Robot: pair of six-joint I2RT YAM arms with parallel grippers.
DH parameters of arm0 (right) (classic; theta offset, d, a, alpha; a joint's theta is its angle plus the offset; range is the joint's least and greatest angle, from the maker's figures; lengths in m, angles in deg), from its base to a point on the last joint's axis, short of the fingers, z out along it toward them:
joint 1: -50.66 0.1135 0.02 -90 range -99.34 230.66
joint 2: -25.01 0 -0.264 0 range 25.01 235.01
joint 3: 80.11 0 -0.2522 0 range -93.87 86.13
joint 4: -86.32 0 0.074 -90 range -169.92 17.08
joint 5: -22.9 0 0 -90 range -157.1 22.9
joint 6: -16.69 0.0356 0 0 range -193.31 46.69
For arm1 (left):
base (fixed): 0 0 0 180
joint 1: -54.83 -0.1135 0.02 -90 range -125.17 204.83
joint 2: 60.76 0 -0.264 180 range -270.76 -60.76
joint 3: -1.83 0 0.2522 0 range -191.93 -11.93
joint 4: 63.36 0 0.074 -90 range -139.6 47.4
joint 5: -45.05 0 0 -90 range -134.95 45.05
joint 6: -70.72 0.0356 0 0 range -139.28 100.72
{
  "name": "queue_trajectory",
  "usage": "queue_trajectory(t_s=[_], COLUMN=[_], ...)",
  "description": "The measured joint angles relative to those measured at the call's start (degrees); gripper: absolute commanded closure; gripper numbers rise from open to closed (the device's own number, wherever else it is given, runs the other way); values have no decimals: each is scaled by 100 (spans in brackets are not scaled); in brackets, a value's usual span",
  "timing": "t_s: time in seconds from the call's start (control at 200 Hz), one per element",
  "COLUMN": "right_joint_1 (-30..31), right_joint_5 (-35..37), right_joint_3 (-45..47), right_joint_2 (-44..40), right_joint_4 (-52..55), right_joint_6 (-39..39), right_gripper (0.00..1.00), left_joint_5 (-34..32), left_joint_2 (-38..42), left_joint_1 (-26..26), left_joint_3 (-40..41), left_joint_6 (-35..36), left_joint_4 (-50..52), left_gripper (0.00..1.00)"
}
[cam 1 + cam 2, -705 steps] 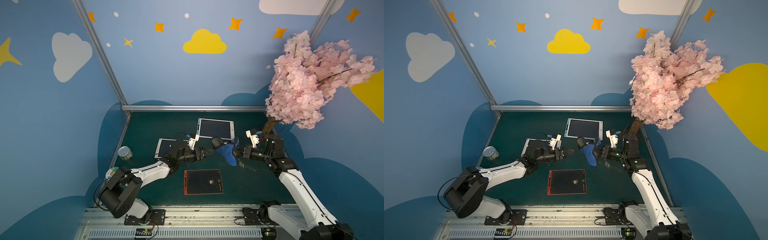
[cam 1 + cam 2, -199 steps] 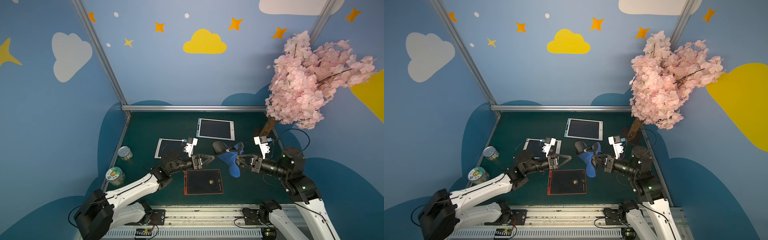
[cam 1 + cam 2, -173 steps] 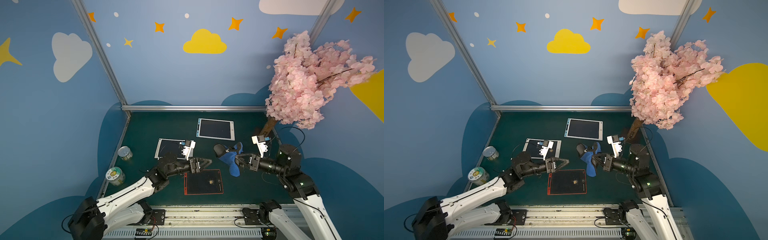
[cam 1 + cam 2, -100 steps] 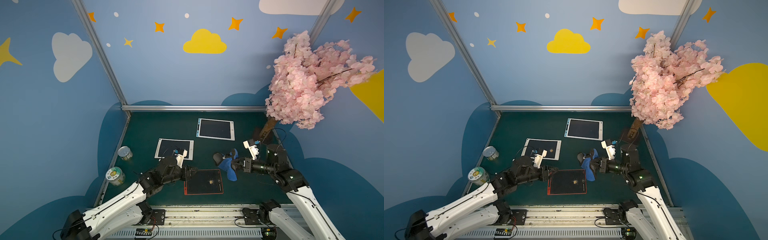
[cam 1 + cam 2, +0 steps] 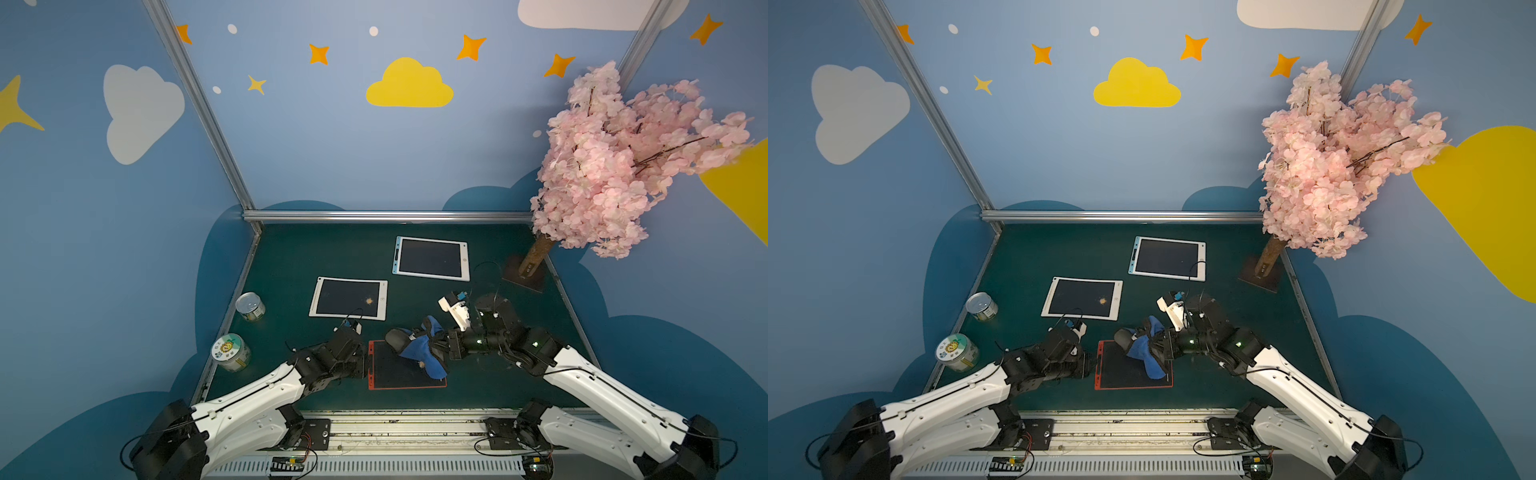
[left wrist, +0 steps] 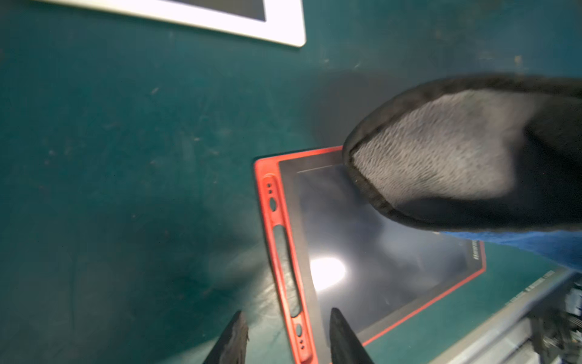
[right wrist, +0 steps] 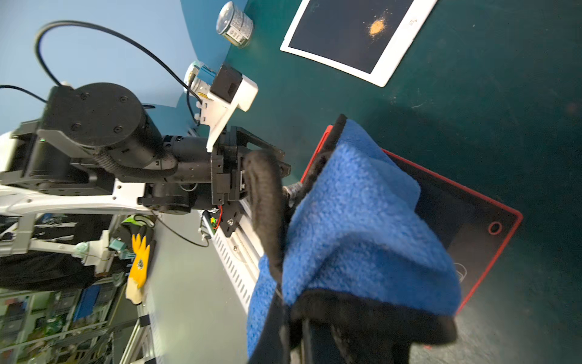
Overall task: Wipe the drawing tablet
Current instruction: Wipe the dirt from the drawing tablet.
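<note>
Insp. rpt. My right pincer [image 5: 441, 348] is fully closed on the blue-and-black cloth [image 5: 419, 351]. The cloth hangs over the far edge and right side of the red-framed drawing tablet [image 5: 388, 376]; contact w/ the screen not confirmed.

The drawing tablet lies flat near the worktop [image 5: 291, 257] front edge, abt mid-width.

My left pincer [image 6: 287, 316] is part open w/ nothing clamped. Its fingers straddle the tablet's left rim, one over the worktop and one over the screen.

Writing:
- white print [image 6: 476, 249] on the tablet's frame, too blurred to read.
- jar [image 5: 230, 352] by the left edge, toward the front-left corner: cartoon label on lid, text illegible.
- can [image 7: 234, 26] just beyond it along the same edge: fine print on label, illegible.

The white-framed tablet [image 5: 348, 298], mid-worktop, carries an orange smudge [image 7: 377, 26] on its screen.
</note>
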Motion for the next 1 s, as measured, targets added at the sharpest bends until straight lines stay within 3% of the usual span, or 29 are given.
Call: queue_trajectory(t_s=[0.21, 0.39, 0.756, 1.001], right_joint_1=[702, 1174, 1622, 1670], right_joint_5=[1073, 1530, 1563, 1342], right_joint_3=[-7, -66, -66, -66], right_joint_2=[256, 568, 1222, 1917], right_joint_4=[-63, -153, -654, -809], right_joint_6=[39, 144, 511, 640], right_gripper=[100, 100, 100, 100], left_joint_5=[-413, -577, -739, -776], left_joint_2=[-925, -1541, -1589, -1609], left_joint_1=[385, 525, 605, 623], left_joint_3=[-138, -564, -566, -564], left_joint_6=[9, 52, 87, 92], left_joint_4=[0, -20, -24, -39], left_gripper=[64, 68, 78, 79])
